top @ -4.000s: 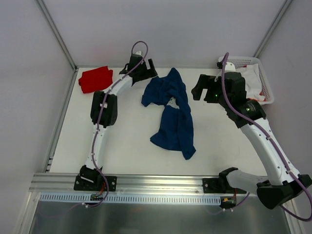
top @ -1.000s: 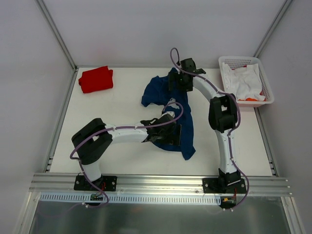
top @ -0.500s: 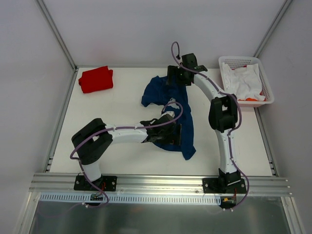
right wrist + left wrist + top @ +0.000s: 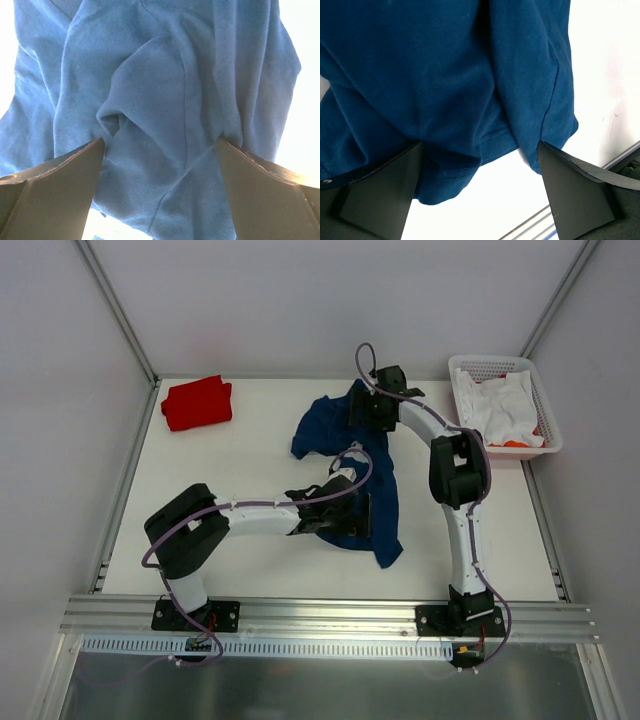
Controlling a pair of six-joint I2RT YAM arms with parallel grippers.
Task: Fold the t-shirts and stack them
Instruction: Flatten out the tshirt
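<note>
A crumpled navy blue t-shirt [image 4: 385, 510] lies mid-table. A plain red t-shirt [image 4: 197, 402] sits folded at the far left corner. My left gripper [image 4: 355, 512] is low over the navy shirt's near part. In the left wrist view it [image 4: 480, 165] is open, with the shirt's hem [image 4: 455, 170] between its fingers [image 4: 380, 190]. My right gripper [image 4: 362, 412] is over the shirt's far end. In the right wrist view it [image 4: 160, 145] is open, straddling a bunched fold of navy cloth [image 4: 165, 75]. A white print on the shirt is partly hidden.
A white plastic basket [image 4: 540, 440] holding white cloth [image 4: 495, 405] stands at the far right corner. An aluminium rail [image 4: 320, 615] runs along the table's near edge. Grey walls close in the left, back and right sides.
Four seconds ago both arms were off the navy shirt; now both grippers are down on it. Over the last second the right gripper shifted slightly at the shirt's far end. Both stay open.
</note>
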